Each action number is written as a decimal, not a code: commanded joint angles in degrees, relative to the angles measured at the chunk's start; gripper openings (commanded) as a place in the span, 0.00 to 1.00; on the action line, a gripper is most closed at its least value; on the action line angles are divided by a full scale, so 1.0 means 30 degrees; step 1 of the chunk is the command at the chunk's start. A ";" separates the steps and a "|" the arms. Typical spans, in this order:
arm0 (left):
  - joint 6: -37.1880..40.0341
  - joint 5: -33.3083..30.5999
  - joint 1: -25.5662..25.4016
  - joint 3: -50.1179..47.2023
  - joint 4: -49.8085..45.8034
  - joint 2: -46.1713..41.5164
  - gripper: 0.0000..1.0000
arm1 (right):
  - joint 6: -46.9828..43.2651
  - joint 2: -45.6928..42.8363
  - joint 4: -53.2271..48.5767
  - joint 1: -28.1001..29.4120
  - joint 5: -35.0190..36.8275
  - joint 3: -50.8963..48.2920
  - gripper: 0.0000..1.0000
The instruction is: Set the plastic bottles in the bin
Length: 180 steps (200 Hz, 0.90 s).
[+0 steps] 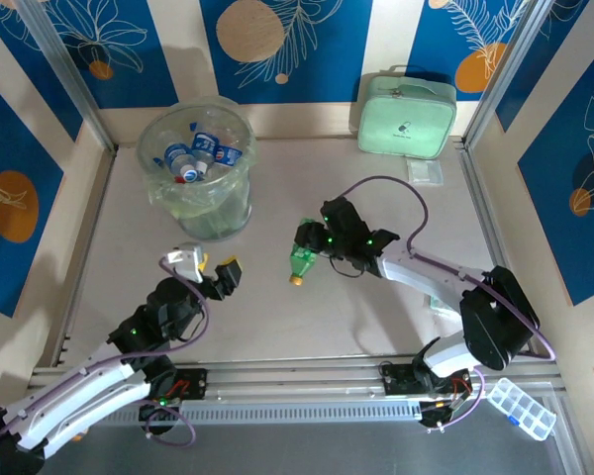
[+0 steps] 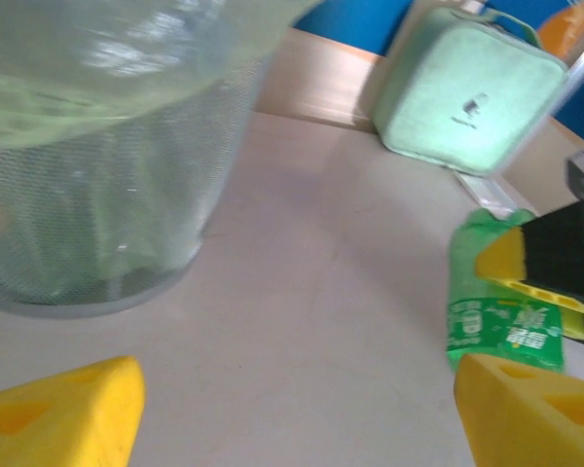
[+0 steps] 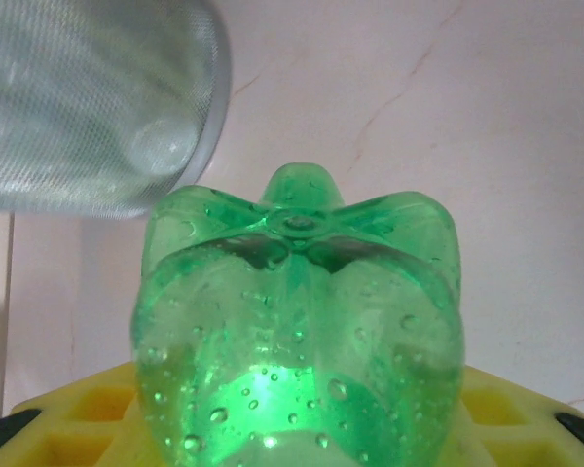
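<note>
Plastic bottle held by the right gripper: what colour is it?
A translucent green plastic bottle, beaded with droplets; the right wrist view shows it best.

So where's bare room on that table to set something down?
Bare: far middle between bin and mint case, and near strip between left arm and right arm. Crowded: centre, where the right gripper holds the green bottle.

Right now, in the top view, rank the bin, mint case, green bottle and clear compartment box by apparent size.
1. bin
2. mint case
3. clear box and green bottle: unsure; box looks slightly bigger, but the bottle is partly hidden.
</note>
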 commanded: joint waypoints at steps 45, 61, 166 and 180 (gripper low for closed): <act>0.0891 0.5816 -0.0031 0.0785 0.3818 0.4816 0.91 | -0.3814 -0.0799 0.2378 0.2586 0.0750 -0.0452 0.40; 0.0950 0.7013 0.0132 0.1077 0.4184 0.5871 0.92 | -0.4049 -0.0710 0.2689 0.2829 0.0425 -0.0510 0.40; -0.0231 1.2748 0.1378 0.1568 0.7517 0.9898 0.91 | -0.4121 -0.1042 0.3994 0.3669 -0.1109 -0.0800 0.41; -0.0438 1.2849 0.1567 0.1513 0.7759 1.0119 0.90 | -0.3904 -0.1270 0.4399 0.3670 -0.1736 -0.1006 0.41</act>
